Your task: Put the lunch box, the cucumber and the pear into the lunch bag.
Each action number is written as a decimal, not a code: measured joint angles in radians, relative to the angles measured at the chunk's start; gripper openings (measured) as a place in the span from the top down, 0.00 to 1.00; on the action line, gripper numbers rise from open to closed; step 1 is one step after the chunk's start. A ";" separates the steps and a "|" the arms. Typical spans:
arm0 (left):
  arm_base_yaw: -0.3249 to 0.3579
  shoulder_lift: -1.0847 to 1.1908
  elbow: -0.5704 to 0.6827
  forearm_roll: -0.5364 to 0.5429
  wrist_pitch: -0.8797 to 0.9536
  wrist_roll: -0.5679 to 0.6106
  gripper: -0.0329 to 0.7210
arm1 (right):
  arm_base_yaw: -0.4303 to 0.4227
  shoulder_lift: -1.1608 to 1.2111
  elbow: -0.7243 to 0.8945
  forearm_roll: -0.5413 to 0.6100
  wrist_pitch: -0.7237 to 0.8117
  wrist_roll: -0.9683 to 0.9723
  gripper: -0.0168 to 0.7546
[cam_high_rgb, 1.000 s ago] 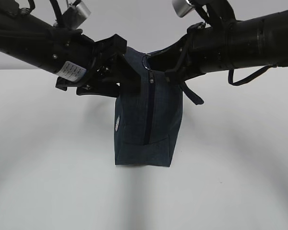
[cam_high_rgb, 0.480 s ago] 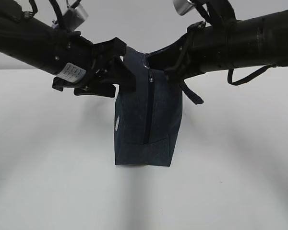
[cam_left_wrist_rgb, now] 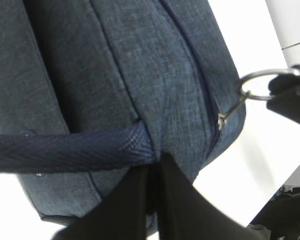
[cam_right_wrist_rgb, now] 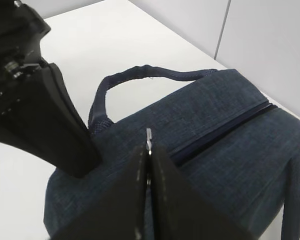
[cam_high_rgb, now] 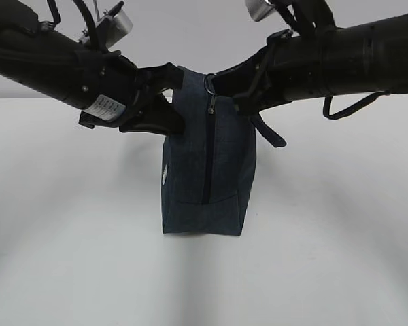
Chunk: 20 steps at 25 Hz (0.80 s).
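While zipper (cam_high_rgb: pixel 207 146) remains closed, lunch bag (cam_high_rgb: pixel 207 183) stands upright at table (cam_high_rgb: pixel 68 258) centre. Left gripper (cam_left_wrist_rgb: pixel 155 172) clamped on bag fabric left of zipper, likely bracing. Right gripper (cam_right_wrist_rgb: pixel 149 150) pinched on ring pull (cam_left_wrist_rgb: pixel 262 85) at bag top, ready for opening.

Lunch bag (cam_high_rgb: pixel 207 170): dark navy woven fabric with a fine heathered texture; darker navy zipper (cam_high_rgb: pixel 207 159); silver metal ring pull (cam_high_rgb: pixel 208 84); small white round logo (cam_high_rgb: pixel 165 175); navy twill handle (cam_left_wrist_rgb: pixel 70 152). Bench (cam_high_rgb: pixel 326 238): plain white. Arms (cam_high_rgb: pixel 353 58): black, with 1 white label (cam_high_rgb: pixel 103 106).
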 joint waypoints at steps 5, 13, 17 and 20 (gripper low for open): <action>0.000 0.000 0.000 0.004 0.005 0.007 0.94 | -0.002 0.018 -0.046 0.000 -0.006 -0.010 1.00; 0.000 0.000 0.000 0.008 0.029 0.016 0.94 | -0.059 0.138 -0.176 -0.006 0.044 0.022 1.00; 0.000 0.000 0.000 0.015 0.051 0.019 0.94 | -0.093 0.208 -0.251 -0.006 0.066 0.036 1.00; 0.000 0.000 0.000 0.018 0.072 0.022 0.94 | -0.126 0.279 -0.333 -0.006 0.125 0.063 1.00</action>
